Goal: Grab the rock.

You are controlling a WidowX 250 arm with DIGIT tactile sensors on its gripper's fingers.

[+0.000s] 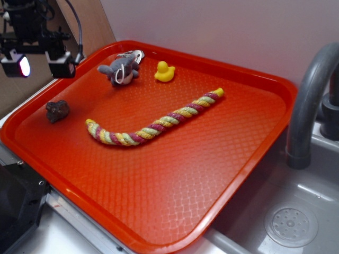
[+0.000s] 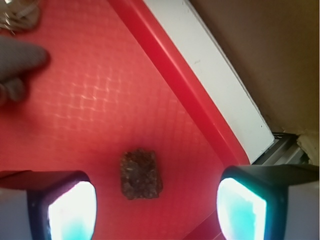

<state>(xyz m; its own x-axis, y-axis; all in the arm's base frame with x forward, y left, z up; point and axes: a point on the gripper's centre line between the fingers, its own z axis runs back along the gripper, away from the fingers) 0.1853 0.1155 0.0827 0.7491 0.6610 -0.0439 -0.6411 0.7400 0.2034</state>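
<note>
Showed an orange-red tray (image 1: 228,174) embossed with a fine diamond grid, holding a dark brownish-grey, speckled rock (image 1: 56,110) and a twisted rope (image 1: 156,124) striped in yellow, pale green and maroon. Also carried a plain yellow duck (image 1: 164,72) and a grey plush toy (image 1: 121,69) with a silvery keyring (image 1: 134,54). Had a black pincer (image 1: 41,64) with pale pads (image 2: 72,210) glowing white and cyan in the wrist view.

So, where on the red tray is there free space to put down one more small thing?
The tray is bare in the wide near half, below the rope. The far strip is crowded: plush toy, duck. The rock sits by the left rim, with the open gripper above.
</note>
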